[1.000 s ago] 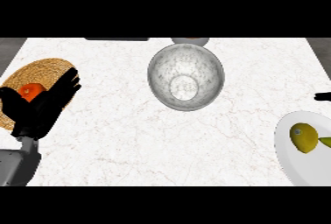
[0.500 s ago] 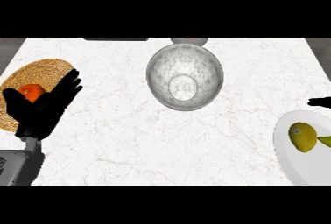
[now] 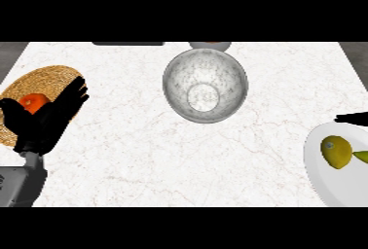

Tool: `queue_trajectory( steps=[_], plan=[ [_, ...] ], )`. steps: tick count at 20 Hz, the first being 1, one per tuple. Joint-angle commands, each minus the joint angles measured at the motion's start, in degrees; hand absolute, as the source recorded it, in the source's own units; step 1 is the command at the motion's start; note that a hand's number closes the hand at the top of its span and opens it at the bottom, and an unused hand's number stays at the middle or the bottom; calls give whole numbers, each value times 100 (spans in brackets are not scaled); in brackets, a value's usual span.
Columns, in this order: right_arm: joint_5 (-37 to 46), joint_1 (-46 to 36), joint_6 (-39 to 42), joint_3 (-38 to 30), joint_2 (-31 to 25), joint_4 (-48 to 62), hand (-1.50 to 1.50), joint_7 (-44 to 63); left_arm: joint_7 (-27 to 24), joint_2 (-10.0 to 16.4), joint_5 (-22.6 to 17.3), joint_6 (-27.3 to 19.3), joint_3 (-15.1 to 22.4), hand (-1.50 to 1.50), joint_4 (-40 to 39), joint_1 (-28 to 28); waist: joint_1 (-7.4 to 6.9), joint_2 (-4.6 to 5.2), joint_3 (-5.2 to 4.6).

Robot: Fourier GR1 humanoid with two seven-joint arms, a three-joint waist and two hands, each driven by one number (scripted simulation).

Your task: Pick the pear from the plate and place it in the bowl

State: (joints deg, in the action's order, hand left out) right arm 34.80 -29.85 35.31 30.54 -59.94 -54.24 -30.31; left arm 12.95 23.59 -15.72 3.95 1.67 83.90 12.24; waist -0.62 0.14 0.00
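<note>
Pear [image 3: 336,151] on white plate [image 3: 314,165] at right edge of counter, near side. Long axis roughly near-to-far, slightly tilted. Small green bit [image 3: 360,156] just beside it on the right, cut by the frame; cannot tell what.

Right hand [image 3: 352,117] only a black sliver at right edge, just beyond plate's far rim, apart from pear. Cannot tell if open or closed. By far the nearer hand: pear lies nearward and slightly left of it.

Bowl [image 3: 206,86] far-left of plate, mid counter, well apart, with bare marble counter [image 3: 179,160] between, so plenty of room for the carry. Plate runs off the right edge, so probably best reached from above or the far side.

Left hand [image 3: 46,121] open and resting at left, fingers up, over woven mat [image 3: 43,78] beside orange fruit [image 3: 32,102]. Well apart from pear, likely no part in the move.
</note>
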Motion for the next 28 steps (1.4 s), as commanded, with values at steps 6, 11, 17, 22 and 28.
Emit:
queue_trajectory(
  steps=[6, 11, 17, 22, 28],
  plan=[
    [578, -468, 350, 110, 776, 838, -150, -239, 483, -119, 77, 8, -61, 0, 154, 352, -36, 8, 3],
    [975, -153, -150, 113, 786, 1303, -150, -577, 64, -233, 228, 143, -139, 0, 71, -143, -14, 1, 2],
    [1244, -176, -345, 18, 988, 1776, -150, -882, 185, -368, 323, 163, -146, 0, 262, -98, -6, -2, 3],
    [1404, -283, -310, -156, 1258, 1879, -150, -650, 73, -304, 380, 375, -295, 0, 177, -267, 12, -9, 0],
    [1665, -318, -883, -108, 1712, 2683, 150, -821, 147, -701, 613, 59, -81, 0, 238, -66, -30, 7, 5]
  ],
)
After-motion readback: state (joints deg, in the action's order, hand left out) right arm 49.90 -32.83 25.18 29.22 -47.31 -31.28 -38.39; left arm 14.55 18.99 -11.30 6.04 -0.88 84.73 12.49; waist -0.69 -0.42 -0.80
